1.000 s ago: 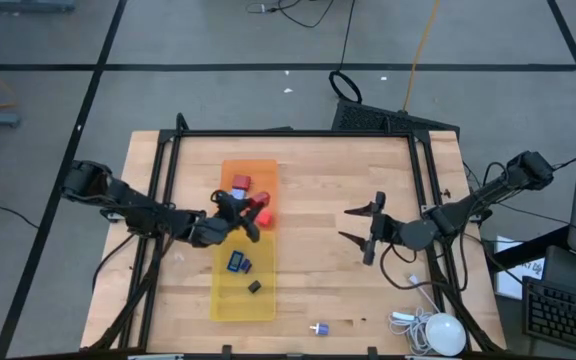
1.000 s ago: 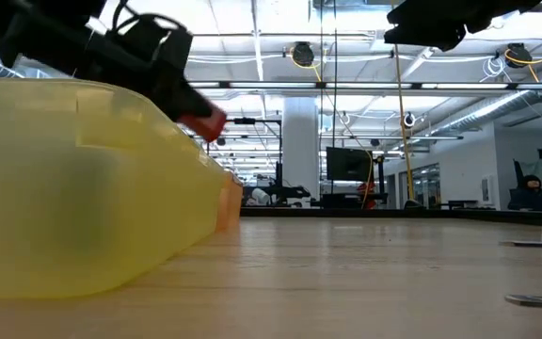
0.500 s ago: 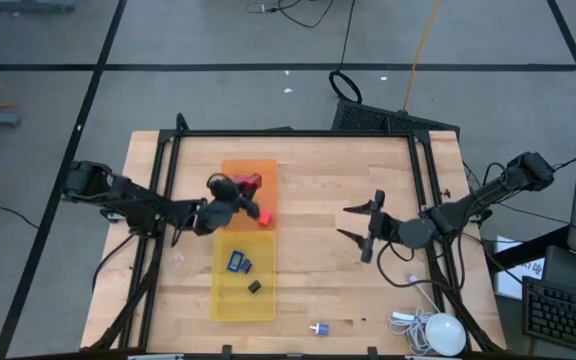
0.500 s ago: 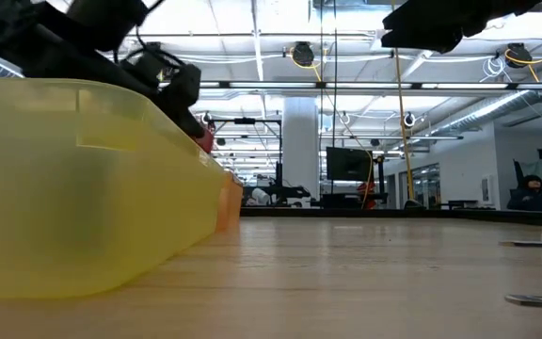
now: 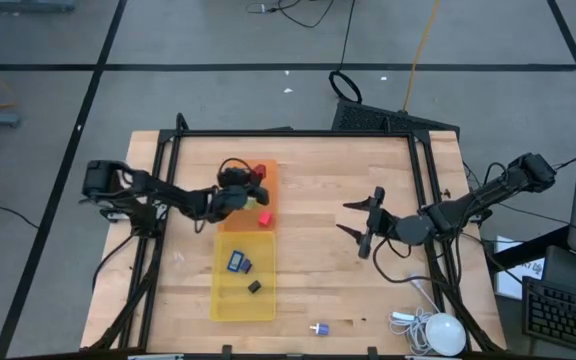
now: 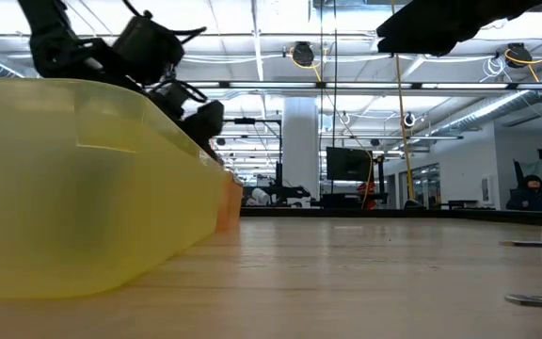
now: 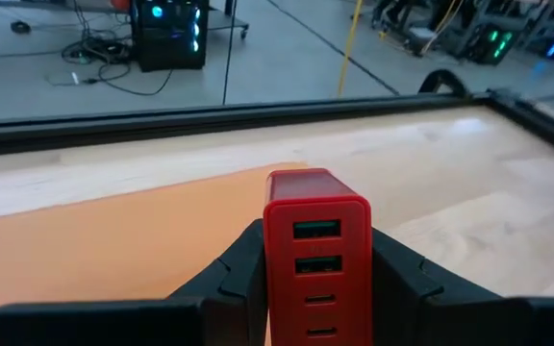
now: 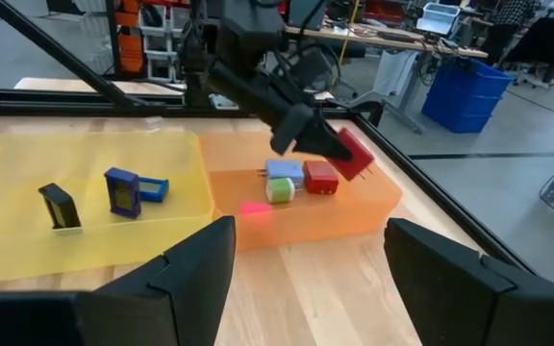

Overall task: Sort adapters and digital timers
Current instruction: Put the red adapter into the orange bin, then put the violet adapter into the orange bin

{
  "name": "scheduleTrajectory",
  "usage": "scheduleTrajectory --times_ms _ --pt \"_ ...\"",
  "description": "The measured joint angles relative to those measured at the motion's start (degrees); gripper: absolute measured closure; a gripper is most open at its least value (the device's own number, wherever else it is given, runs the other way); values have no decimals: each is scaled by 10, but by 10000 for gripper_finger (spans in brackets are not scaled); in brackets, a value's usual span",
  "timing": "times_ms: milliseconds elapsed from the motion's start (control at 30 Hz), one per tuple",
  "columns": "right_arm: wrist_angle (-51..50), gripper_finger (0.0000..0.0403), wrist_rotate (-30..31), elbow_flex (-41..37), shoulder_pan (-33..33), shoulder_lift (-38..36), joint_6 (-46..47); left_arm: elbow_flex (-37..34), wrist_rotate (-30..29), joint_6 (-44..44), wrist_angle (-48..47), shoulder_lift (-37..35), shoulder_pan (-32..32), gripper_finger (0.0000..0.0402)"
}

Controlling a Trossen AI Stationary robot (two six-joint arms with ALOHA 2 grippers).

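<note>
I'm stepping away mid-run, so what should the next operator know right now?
Left tool: shut on a red adapter, held over the orange tray.
Right tool: open, empty, waiting above the bare table right of the trays.
Done: the orange tray holds red, light blue, green and pink adapters; the yellow tray holds two blue timers and a black one.
Left: release the held adapter into the orange tray, then fetch the small white-purple adapter lying near the table's front edge.
</note>
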Motion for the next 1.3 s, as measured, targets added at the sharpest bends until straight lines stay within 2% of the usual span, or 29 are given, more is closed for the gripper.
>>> scheduleTrajectory --times_ms 100,333,467,633,767,900,1000,1133,1300 --pt "-2 149 0 0 0 0 0 27 0 20 -4 34 3 276" --pt "3 149 0 -6 0 0 1 55 -1 23 -7 63 11 224" --pt "20 149 0 -26 0 0 1 55 -2 23 -9 63 16 222" --pt "95 149 0 -55 -1 0 -11 55 14 42 -13 61 17 236" --pt "133 149 0 -69 -1 0 -16 54 94 93 -22 33 17 249" --pt "137 149 0 -72 -1 0 -16 54 199 86 -46 -14 16 259" --pt "137 149 0 -72 -1 0 -14 54 256 72 -67 -58 12 265" --pt "137 149 0 -72 -1 0 -14 54 273 89 -82 -114 -21 270" --pt "136 149 0 -72 -1 0 15 54 245 137 -81 -170 -95 270"
